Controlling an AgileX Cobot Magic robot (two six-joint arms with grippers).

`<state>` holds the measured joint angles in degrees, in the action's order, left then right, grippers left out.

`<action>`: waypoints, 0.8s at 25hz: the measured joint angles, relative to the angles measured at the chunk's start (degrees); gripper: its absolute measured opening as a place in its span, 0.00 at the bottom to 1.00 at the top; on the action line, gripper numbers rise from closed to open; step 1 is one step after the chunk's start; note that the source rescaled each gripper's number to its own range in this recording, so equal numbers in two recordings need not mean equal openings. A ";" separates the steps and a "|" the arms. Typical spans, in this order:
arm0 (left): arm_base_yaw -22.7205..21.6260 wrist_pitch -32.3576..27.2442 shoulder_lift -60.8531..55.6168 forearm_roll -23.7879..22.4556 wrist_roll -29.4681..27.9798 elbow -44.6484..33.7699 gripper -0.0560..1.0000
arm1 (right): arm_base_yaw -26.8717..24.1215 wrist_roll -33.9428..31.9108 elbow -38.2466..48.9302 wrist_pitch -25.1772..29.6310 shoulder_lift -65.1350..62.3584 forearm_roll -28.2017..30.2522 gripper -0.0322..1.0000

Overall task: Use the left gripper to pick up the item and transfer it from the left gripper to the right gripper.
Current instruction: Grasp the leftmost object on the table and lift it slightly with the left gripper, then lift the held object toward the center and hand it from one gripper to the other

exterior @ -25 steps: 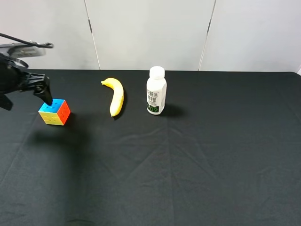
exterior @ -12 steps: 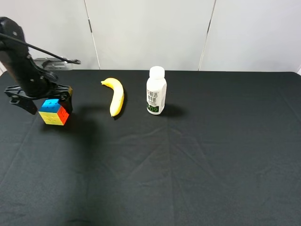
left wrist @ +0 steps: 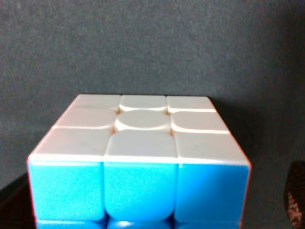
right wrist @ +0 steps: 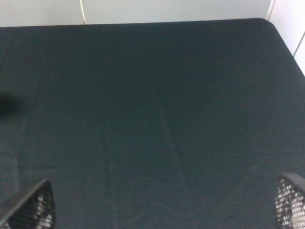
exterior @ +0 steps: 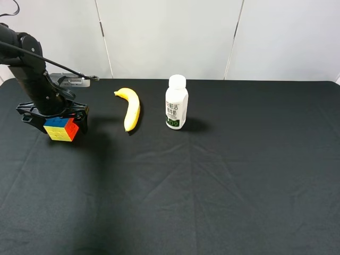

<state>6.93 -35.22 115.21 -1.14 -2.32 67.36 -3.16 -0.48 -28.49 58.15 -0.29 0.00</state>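
The only writing we find is on the white bottle (exterior: 176, 103): its label carries dark green print too small for us to read. A banana (exterior: 131, 109) lies just beside it. The item (exterior: 61, 129), a puzzle cube, sits on the black cloth (exterior: 212, 186) at the far left, well apart from the banana. From the high camera we see the left gripper (exterior: 57, 122) lowered over the cube, one finger on either side. Its wrist view, filled by a blue face and a pale, washed-out one, shows cloth between the cube and one finger (left wrist: 298, 195), so the fingers are spread wider than the cube and grip nothing. The right gripper (right wrist: 162, 206) appears only in its own wrist view, fingers spread wide above the cloth, holding nothing
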 joint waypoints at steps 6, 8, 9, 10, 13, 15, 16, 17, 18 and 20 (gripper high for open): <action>0.00 0.34 0.00 -0.06 0.11 0.00 0.32 | 0.00 0.00 0.00 0.00 0.00 0.00 1.00; 0.00 0.39 0.00 -0.20 0.27 0.00 0.05 | 0.00 0.00 0.00 0.00 0.00 0.00 1.00; 0.00 0.62 0.00 -0.20 0.27 0.00 0.05 | 0.00 0.00 0.00 0.00 0.00 0.00 1.00; 0.00 0.63 0.00 -0.20 0.27 0.00 0.05 | 0.00 0.00 0.00 0.00 0.00 0.00 1.00; 0.00 0.76 0.00 -0.20 0.27 0.00 0.05 | 0.00 0.00 0.00 0.00 0.00 0.00 1.00; 0.00 0.81 0.00 -0.20 0.27 0.00 0.05 | 0.00 0.00 0.00 0.00 0.00 0.00 1.00; 0.00 0.81 0.00 -0.20 0.27 0.00 0.05 | 0.00 0.00 0.00 0.00 0.00 0.00 1.00; 0.00 0.92 0.00 -0.20 0.27 0.00 0.05 | 0.00 0.00 0.00 0.00 0.00 0.00 1.00; 0.00 0.99 0.00 -0.20 0.27 0.00 0.05 | 0.00 0.00 0.00 0.00 0.00 0.00 1.00; 0.00 0.71 0.00 -0.20 0.27 0.52 0.05 | 0.00 0.00 0.00 0.00 0.00 0.00 1.00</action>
<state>6.93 -34.51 115.21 -1.34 -2.05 67.88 -3.16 -0.48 -28.49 58.15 -0.29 0.00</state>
